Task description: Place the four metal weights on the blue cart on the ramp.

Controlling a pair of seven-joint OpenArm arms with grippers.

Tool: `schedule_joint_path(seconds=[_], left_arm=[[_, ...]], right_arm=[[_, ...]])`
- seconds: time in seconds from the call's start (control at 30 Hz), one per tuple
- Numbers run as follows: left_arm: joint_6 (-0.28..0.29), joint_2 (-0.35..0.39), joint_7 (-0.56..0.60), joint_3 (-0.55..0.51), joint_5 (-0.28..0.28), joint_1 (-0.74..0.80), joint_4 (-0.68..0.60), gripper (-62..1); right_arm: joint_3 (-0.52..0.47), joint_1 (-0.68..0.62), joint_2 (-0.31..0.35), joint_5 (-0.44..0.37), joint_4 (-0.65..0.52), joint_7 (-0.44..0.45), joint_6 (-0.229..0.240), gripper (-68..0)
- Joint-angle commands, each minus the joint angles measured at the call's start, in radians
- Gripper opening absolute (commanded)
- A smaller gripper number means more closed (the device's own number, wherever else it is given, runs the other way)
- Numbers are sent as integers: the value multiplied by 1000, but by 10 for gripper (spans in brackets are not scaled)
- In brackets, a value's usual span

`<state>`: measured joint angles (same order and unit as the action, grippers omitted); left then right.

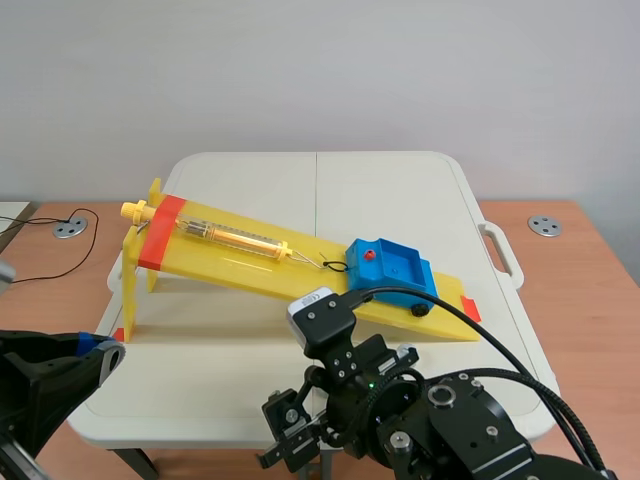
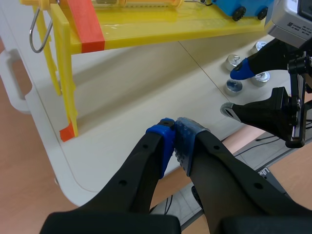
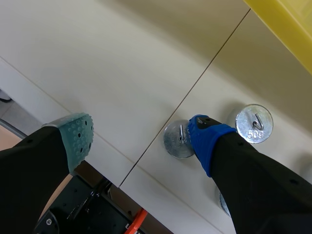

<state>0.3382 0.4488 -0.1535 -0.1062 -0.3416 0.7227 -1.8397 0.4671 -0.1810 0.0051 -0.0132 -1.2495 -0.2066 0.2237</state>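
The blue cart stands low on the yellow ramp, hooked to a spring scale. Several round metal weights with hooks lie on the white table beside the ramp's low end. My right gripper is open just above them: its blue pad touches one weight, and a weight marked 50g lies just beyond. In the left wrist view the same weights show around the right gripper's blue pad. My left gripper is shut on nothing over the table's near left corner. In the scene view the right arm hides the weights.
The ramp's tall yellow legs stand ahead of my left gripper, with orange tape at the foot. The table's edge runs right under my right gripper. A wooden desk lies beyond the table on both sides.
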Motion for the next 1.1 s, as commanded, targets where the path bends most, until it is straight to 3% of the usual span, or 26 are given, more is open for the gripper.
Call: schedule_joint_path(seconds=[0.0, 0.23, 0.57, 0.73, 0.93, 1.07], left_arm=[[24, -19, 100, -16, -55, 8, -72, -581], [24, -19, 100, -16, -55, 8, -72, -581], [24, -19, 100, -16, -55, 8, -72, -581], [24, -19, 100, -16, -55, 8, -72, -581], [24, -19, 100, -16, -55, 8, -72, -581], [24, -19, 100, -16, -55, 8, -72, -581]], right_arm=[[26, 68, -34, -16, -42, 147, -22, -267], [32, 68, -33, -16, -9, 154, -22, -274], [32, 68, -27, -16, -3, 139, -27, -467], [32, 68, -16, 0, 8, 106, -73, -558], [31, 68, 18, 36, 12, 101, -78, -658], [22, 68, 34, 36, 8, 102, -79, -669]])
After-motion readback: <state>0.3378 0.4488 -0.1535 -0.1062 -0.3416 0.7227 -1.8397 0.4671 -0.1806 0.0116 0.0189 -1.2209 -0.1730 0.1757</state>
